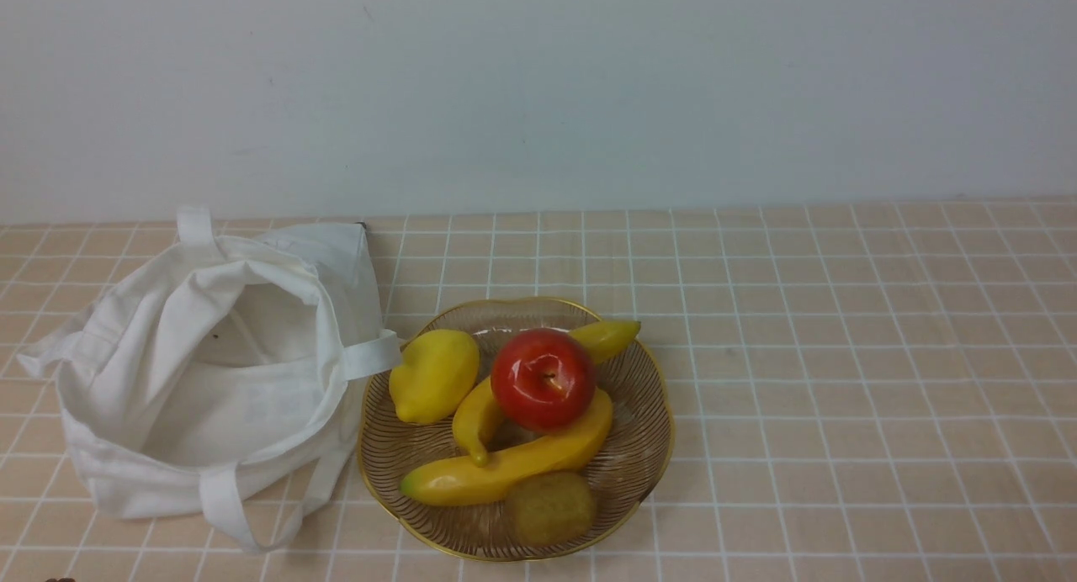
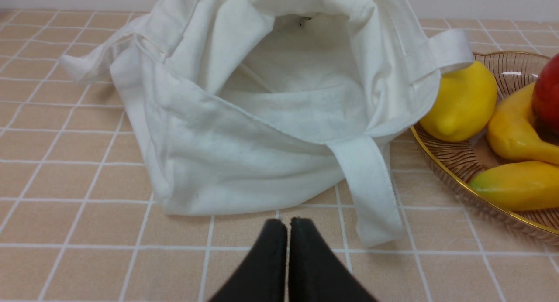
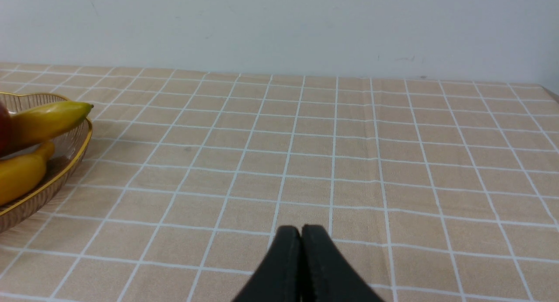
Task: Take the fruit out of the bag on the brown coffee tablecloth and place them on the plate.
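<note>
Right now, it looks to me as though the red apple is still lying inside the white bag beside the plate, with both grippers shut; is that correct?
Not quite: the apple is not in the bag but on the plate, resting on the bananas, as the front view shows. The bag's open mouth shows only cloth. The left gripper and right gripper are indeed shut.

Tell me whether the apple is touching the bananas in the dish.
Touching. The front view shows the apple resting directly on the bananas, no gap between them.
</note>
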